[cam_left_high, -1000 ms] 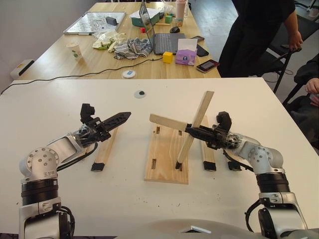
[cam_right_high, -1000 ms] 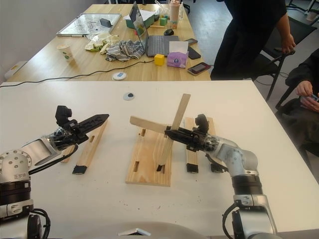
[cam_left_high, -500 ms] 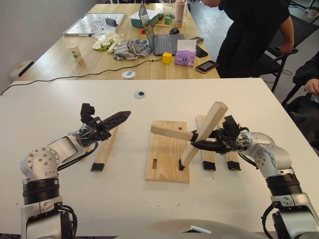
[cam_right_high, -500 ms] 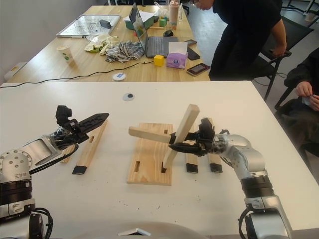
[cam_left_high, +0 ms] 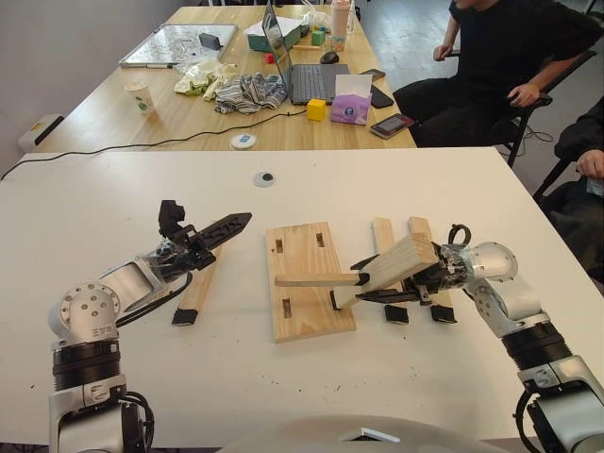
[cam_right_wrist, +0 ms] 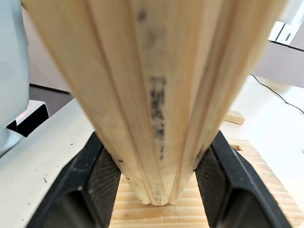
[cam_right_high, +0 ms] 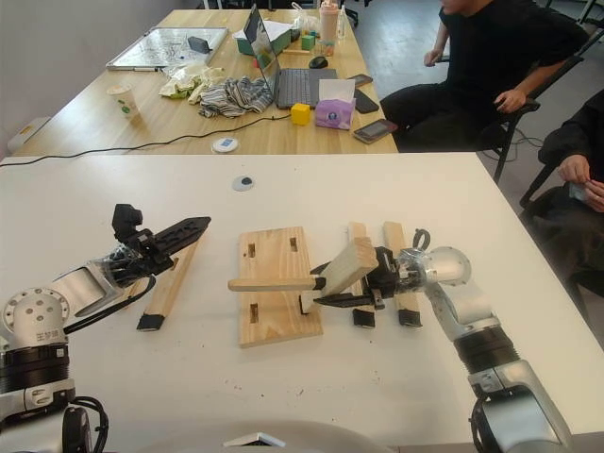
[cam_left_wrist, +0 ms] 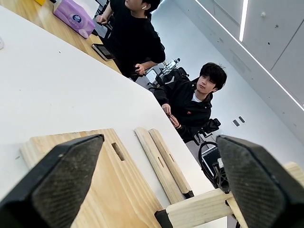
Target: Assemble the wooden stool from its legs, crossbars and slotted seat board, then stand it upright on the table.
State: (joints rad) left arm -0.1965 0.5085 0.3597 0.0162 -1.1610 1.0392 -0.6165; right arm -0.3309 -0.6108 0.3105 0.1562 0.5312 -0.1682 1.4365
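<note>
The right claw (cam_left_high: 357, 283) gripped a pale, black-footed leg (cam_left_high: 394, 263), tilted low, its thin crossbar (cam_left_high: 310, 279) jutting over the flat slotted seat board (cam_left_high: 300, 257). The left claw (cam_left_high: 219, 232) hung open.

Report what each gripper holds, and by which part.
Right gripper clamps the leg near its crossbar joint; left gripper is open, holding nothing.

Front: big white table (cam_left_high: 453, 184), matte top
Behind it: long wooden table (cam_left_high: 113, 118), pretty much butted against the white one's far edge
On the wood one: open laptop (cam_left_high: 311, 80), purple tissue box (cam_left_high: 352, 109), yellow cube (cam_left_high: 318, 108), paper cup (cam_left_high: 142, 96), crumpled striped cloth (cam_left_high: 250, 92)
Cable: black cable (cam_left_high: 113, 148) along its near edge
Wall: plain grey wall (cam_left_high: 57, 47), left side
Floor: grey floor (cam_left_high: 401, 38)
Light: ceiling light strip (cam_left_wrist: 244, 19)
</note>
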